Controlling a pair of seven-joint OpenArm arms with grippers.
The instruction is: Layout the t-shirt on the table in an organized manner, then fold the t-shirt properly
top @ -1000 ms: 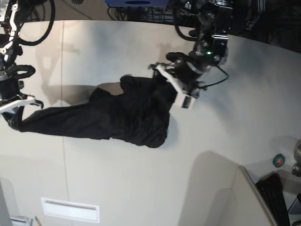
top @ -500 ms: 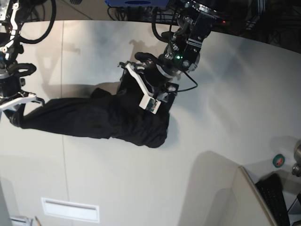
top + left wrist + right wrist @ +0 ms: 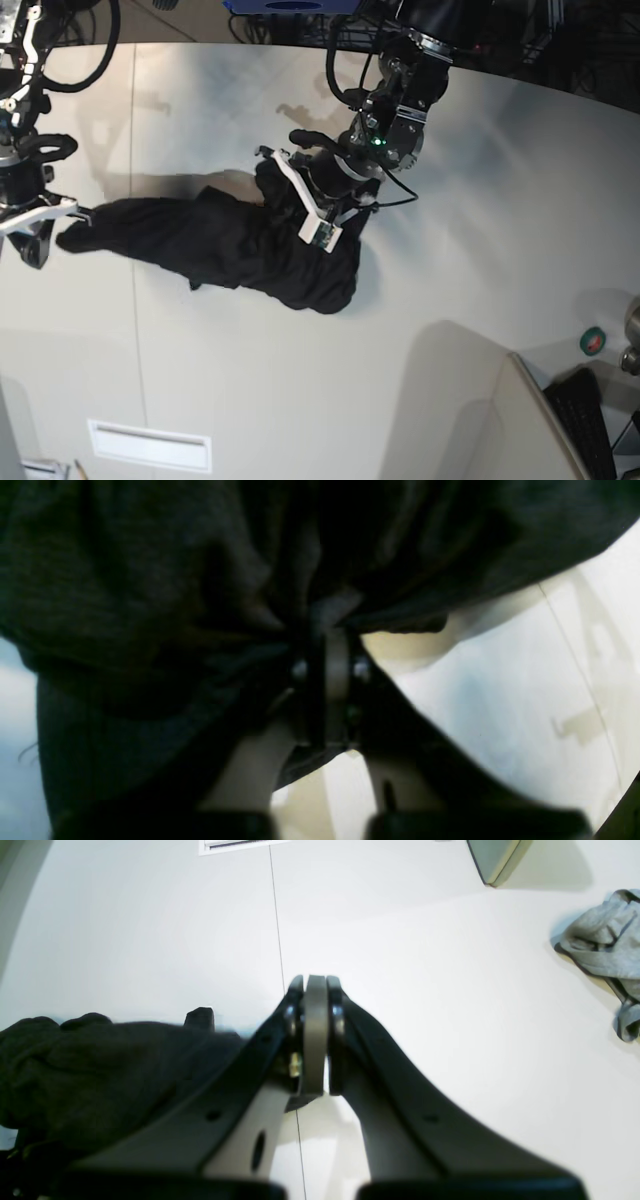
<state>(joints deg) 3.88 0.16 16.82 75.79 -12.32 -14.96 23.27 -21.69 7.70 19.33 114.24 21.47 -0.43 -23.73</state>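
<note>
Your big black soft t-shirt (image 3: 240, 245) is not laid out yet. It lies in a long bunched heap on the wide off-white tabletop (image 3: 300, 400), and its colourful print does not show. So the flat spreading is still to do, and all the folding comes after that.

Your left gripper (image 3: 327, 630) is pressed together on a fold of the black cloth. The cloth bunches up all around its tips and hangs over them. In the base view this gripper (image 3: 312, 205) sits on top of the fat end of the heap.

Your right gripper (image 3: 315, 990) is pressed together too. In its own camera the black cloth lies just beside it, on its left and a little under it. It is not holding the shirt. In the base view this gripper (image 3: 35, 225) is at the thin far end of the heap, but the shirt stops just short of it.

Other things are well apart from the shirt. A crumpled grey cloth (image 3: 602, 947) lies far off to the right of your right gripper. A small green round thing (image 3: 593, 341) sits near the tabletop's edge. Nothing stands in the way of spreading the shirt.
</note>
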